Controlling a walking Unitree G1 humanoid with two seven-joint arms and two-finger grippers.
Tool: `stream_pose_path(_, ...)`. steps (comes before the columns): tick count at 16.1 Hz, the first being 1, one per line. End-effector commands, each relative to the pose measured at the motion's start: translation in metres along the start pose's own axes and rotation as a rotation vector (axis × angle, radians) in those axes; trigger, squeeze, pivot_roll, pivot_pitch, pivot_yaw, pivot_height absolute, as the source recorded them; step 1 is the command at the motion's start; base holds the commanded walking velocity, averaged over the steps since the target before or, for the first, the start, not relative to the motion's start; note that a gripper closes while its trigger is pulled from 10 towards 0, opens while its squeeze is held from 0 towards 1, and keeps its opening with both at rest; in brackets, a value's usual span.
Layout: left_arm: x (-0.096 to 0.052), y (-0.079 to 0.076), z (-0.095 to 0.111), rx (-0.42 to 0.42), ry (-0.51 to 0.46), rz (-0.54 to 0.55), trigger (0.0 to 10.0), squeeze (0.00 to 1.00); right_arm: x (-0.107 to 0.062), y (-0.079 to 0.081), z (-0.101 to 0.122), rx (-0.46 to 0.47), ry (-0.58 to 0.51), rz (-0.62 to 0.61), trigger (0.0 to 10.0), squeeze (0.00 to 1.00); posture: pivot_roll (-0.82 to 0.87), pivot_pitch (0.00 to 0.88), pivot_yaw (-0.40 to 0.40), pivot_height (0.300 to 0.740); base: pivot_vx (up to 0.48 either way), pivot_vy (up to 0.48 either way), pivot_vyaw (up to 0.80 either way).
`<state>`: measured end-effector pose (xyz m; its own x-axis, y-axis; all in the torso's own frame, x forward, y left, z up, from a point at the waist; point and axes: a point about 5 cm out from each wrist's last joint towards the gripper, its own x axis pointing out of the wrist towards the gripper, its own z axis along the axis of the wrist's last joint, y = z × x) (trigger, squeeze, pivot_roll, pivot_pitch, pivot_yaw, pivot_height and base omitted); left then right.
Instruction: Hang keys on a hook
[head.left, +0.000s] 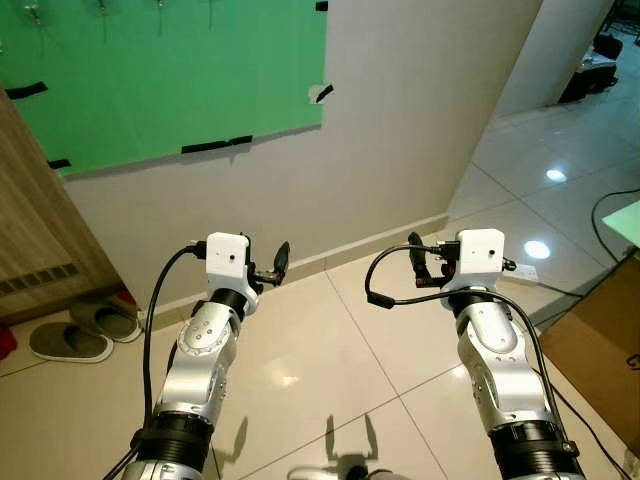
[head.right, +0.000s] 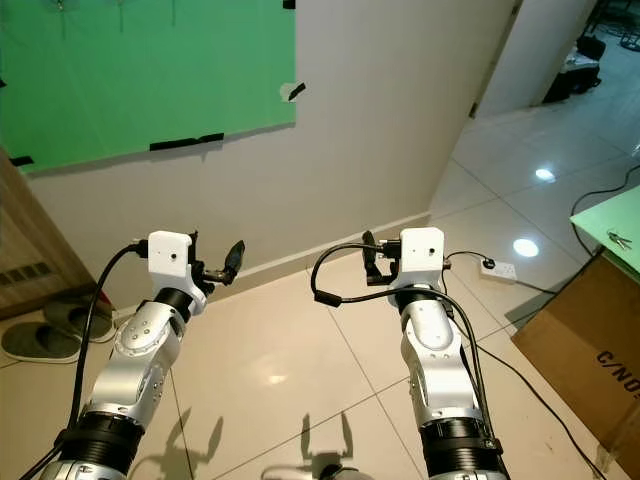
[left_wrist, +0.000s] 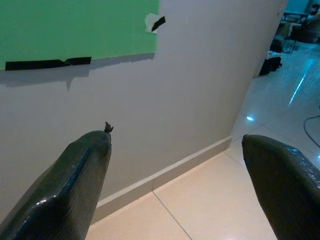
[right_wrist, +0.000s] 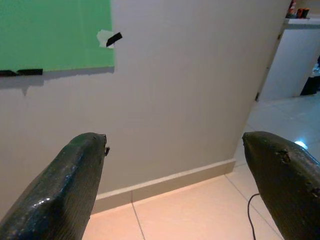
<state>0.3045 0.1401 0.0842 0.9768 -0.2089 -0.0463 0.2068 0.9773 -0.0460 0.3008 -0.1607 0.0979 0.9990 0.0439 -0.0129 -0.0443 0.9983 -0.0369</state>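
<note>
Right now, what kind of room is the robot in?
Probably a home entryway or hall: slippers lie on the tiled floor by a wall, and hooks are fixed on a green sheet.

A home hallway: slippers (head.left: 70, 341) by the skirting, tiled floor (head.left: 330, 370), cardboard box (head.right: 590, 370).

L hand (left_wrist: 175, 185) w/ fingers (left_wrist: 70, 190) spread wide, nothing btwn them. Beyond: pale wall (left_wrist: 200, 90) w/ green sheet (left_wrist: 75, 27) fixed by black tape strip (left_wrist: 47, 63) along its lower edge, another bit of tape (left_wrist: 158, 23) at the corner. Light skirting board (left_wrist: 170, 172) meets beige tiled floor (left_wrist: 200, 210). Bluish, glossy floor area w/ dark objects, too blurred to tell, past the wall's end.
</note>
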Motion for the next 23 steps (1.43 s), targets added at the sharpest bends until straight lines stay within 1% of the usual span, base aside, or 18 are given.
stream_pose_path(1, 0.002, -0.001, 0.010, 0.003, -0.047, 0.006, 10.0, 0.00, 0.002, -0.004, 0.001, 0.004, -0.009, -0.016, 10.0, 0.00, -0.02, 0.000, -0.036, 0.740, 0.000, 0.000, 0.00)
stream_pose_path(3, 0.002, 0.001, 0.009, -0.021, -0.042, 0.030, 10.0, 0.00, 0.003, -0.004, 0.002, 0.004, -0.011, -0.017, 10.0, 0.00, -0.02, 0.000, -0.035, 0.740, 0.000, 0.000, 0.00)
stream_pose_path(4, 0.002, 0.004, 0.008, -0.083, -0.030, 0.064, 10.0, 0.00, 0.003, -0.004, 0.002, 0.005, -0.011, -0.018, 10.0, 0.00, -0.02, 0.000, -0.035, 0.740, 0.000, 0.000, 0.00)
stream_pose_path(5, 0.001, 0.014, -0.001, -0.255, 0.018, 0.180, 10.0, 0.00, 0.003, -0.007, 0.000, 0.087, -0.004, -0.046, 10.0, 0.00, -0.02, 0.000, -0.029, 0.740, 0.000, 0.000, 0.00)
stream_pose_path(6, -0.001, 0.015, -0.003, -0.282, 0.027, 0.204, 10.0, 0.00, 0.003, -0.009, -0.001, 0.160, 0.008, -0.072, 10.0, 0.00, -0.02, 0.000, -0.029, 0.740, 0.000, 0.000, 0.00)
stream_pose_path(7, 0.000, 0.018, -0.001, -0.267, 0.015, 0.223, 10.0, 0.00, 0.002, -0.016, -0.003, 0.190, 0.018, -0.114, 10.0, 0.00, -0.02, 0.000, -0.031, 0.740, 0.000, 0.000, 0.00)
stream_pose_path(8, 0.000, 0.019, 0.000, -0.264, 0.008, 0.227, 10.0, 0.00, 0.002, -0.018, -0.004, 0.177, 0.017, -0.120, 10.0, 0.00, -0.02, 0.000, -0.031, 0.740, 0.000, 0.000, 0.00)
stream_pose_path(10, 0.005, 0.022, 0.007, -0.210, -0.014, 0.213, 10.0, 0.00, 0.002, -0.016, -0.003, 0.119, 0.009, -0.098, 10.0, 0.00, -0.03, 0.000, -0.029, 0.740, 0.000, 0.000, 0.00)
stream_pose_path(11, 0.007, 0.019, 0.013, -0.061, -0.021, 0.169, 10.0, 0.00, 0.002, -0.014, -0.003, 0.083, 0.010, -0.084, 10.0, 0.00, -0.03, 0.000, -0.027, 0.740, 0.000, 0.000, 0.00)
stream_pose_path(12, 0.007, 0.013, 0.015, 0.058, -0.027, 0.115, 10.0, 0.00, 0.001, -0.012, -0.004, 0.030, 0.019, -0.071, 10.0, 0.00, -0.03, 0.000, -0.026, 0.740, 0.000, 0.000, 0.00)
stream_pose_path(13, 0.007, 0.011, 0.016, 0.083, -0.027, 0.102, 10.0, 0.00, 0.001, -0.012, -0.005, 0.013, 0.023, -0.067, 10.0, 0.00, -0.03, 0.000, -0.026, 0.740, 0.000, 0.000, 0.00)
stream_pose_path(14, 0.006, 0.006, 0.016, 0.080, -0.042, 0.055, 10.0, 0.00, 0.001, -0.010, -0.006, -0.020, 0.027, -0.054, 10.0, 0.00, -0.03, 0.000, -0.024, 0.740, 0.000, 0.000, 0.00)
stream_pose_path(15, 0.006, 0.001, 0.014, 0.064, -0.033, 0.029, 10.0, 0.00, 0.001, -0.008, -0.007, -0.052, 0.031, -0.033, 10.0, 0.00, -0.03, 0.000, -0.023, 0.740, 0.480, 0.000, 0.00)
stream_pose_path(17, 0.007, -0.005, 0.013, 0.048, -0.040, 0.004, 10.0, 0.00, 0.002, -0.004, -0.008, -0.002, 0.058, -0.025, 10.0, 0.00, -0.03, 0.000, -0.022, 0.740, 0.480, 0.000, -0.39)
stream_pose_path(18, 0.007, -0.005, 0.012, 0.052, -0.033, 0.003, 10.0, 0.00, 0.002, -0.004, -0.008, 0.002, 0.056, -0.021, 10.0, 0.00, -0.03, 0.000, -0.022, 0.740, 0.465, 0.000, -0.70)
stream_pose_path(19, 0.006, -0.005, 0.008, 0.044, -0.021, 0.002, 10.0, 0.00, 0.002, -0.005, -0.008, 0.034, 0.048, -0.014, 10.0, 0.00, -0.03, 0.000, -0.020, 0.740, 0.000, 0.000, -0.66)
stream_pose_path(21, 0.006, -0.003, 0.007, 0.018, -0.015, 0.009, 10.0, 0.00, 0.001, -0.006, -0.007, 0.051, 0.043, -0.021, 10.0, 0.00, -0.03, 0.000, -0.020, 0.740, 0.000, 0.000, -0.64)
stream_pose_path(23, 0.007, -0.002, 0.008, 0.016, -0.022, 0.014, 10.0, 0.00, 0.001, -0.008, -0.007, 0.032, 0.041, -0.036, 10.0, 0.00, -0.03, 0.000, -0.020, 0.740, 0.000, 0.000, -0.63)
